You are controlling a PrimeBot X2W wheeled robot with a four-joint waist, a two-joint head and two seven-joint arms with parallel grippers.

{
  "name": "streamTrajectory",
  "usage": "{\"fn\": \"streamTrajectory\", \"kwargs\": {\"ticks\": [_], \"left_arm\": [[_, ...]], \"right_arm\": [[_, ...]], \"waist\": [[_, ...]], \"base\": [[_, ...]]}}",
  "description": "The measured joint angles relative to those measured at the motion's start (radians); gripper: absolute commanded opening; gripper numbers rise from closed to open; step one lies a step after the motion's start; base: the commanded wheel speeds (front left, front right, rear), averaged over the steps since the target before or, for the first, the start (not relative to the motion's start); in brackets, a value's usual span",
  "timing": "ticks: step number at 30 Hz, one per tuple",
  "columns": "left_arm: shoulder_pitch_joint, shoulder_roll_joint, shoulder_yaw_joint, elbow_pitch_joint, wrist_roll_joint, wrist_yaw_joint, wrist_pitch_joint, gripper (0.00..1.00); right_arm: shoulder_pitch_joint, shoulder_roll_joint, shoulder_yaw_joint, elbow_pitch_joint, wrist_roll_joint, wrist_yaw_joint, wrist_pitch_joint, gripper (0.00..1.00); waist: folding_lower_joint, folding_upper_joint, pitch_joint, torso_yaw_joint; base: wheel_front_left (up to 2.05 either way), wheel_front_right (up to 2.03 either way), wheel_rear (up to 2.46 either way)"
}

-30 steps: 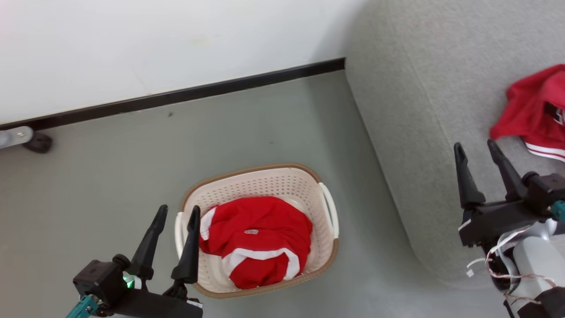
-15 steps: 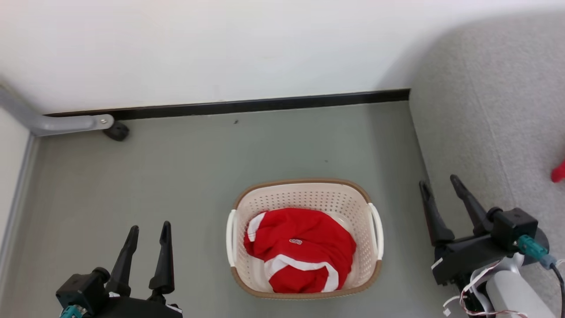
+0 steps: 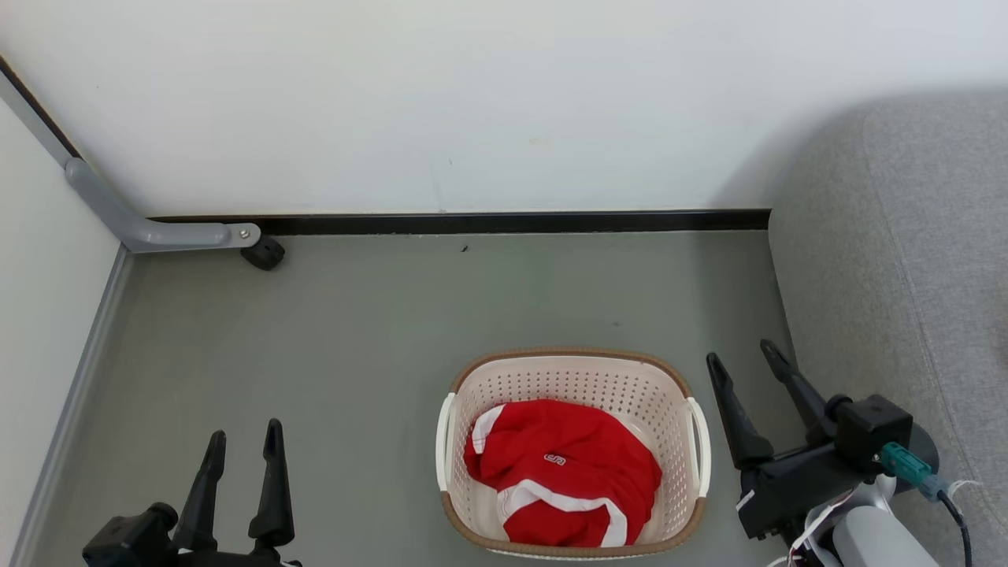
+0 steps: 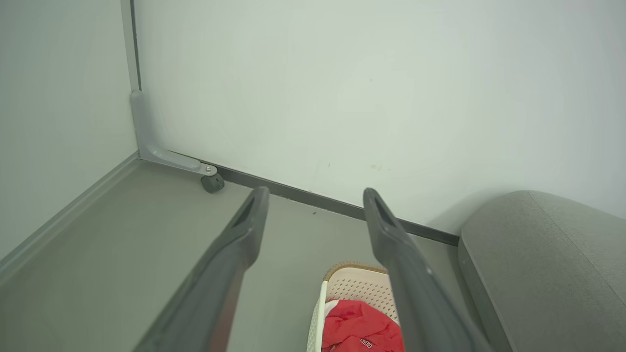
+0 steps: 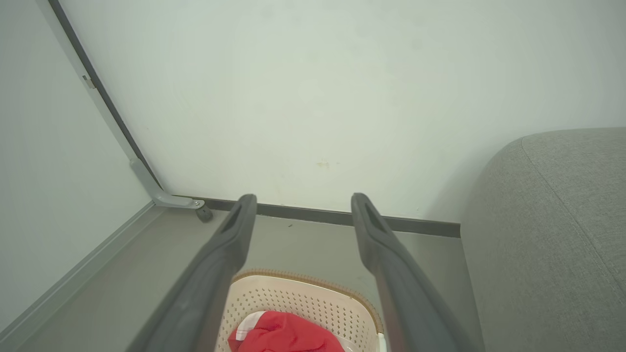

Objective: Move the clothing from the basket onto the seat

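Basket point(image 3: 575, 384): cream perforated plastic with a brown rim, standing on a grey-green floor point(image 3: 331, 339). All places below are taken from the basket.

Floor: smooth and matt, with a few small dark specks behind the basket.

Clothing point(image 3: 567, 468): one bright red garment, crumpled, inside the basket and lying toward its front. A white trim band crosses the lower fold, and a small white logo point(image 3: 555, 459) sits near the middle. The basket's back wall shows behind the cloth. White side handles point(image 3: 443, 441) on both flanks.

Seat point(image 3: 906, 299): grey woven upholstery with a rounded corner, to the right of the basket, with a strip of floor between them. The part seen is plain fabric with one stitched seam.

Wall point(image 3: 472, 102): behind the basket, off-white with faint marks, and a black baseboard point(image 3: 512, 222) along its foot. Far left of the basket, a pale panel point(image 3: 39, 236) meets the wall at a corner. A grey metal bracket point(image 3: 157, 232) runs down that corner and ends at a small black caster point(image 3: 264, 253) on the floor.

Left gripper point(image 3: 245, 431): left of the basket and well apart from it, over the floor, fingers spread and empty.

Right gripper point(image 3: 740, 352): just right of the basket, over the strip toward the seat, fingers spread and empty.

Neither gripper touches basket or cloth.
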Motion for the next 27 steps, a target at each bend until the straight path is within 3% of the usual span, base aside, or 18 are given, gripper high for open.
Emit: {"fn": "streamTrajectory", "kwargs": {"ticks": [13,27], "left_arm": [[0.037,-0.018,0.046,-0.007,0.019,-0.019,0.0,1.0],[0.046,-0.011,0.019,-0.03,0.057,-0.088,0.0,1.0]], "right_arm": [[0.033,0.015,0.011,0.006,-0.003,0.001,0.0,1.0],[0.034,0.026,0.013,-0.047,-0.014,0.001,0.0,1.0]], "waist": [[0.0,0.0001,-0.039,-0.051],[0.0001,0.0001,0.019,-0.116]], "base": [[0.0,0.0,0.0],[0.0,0.0,0.0]]}}
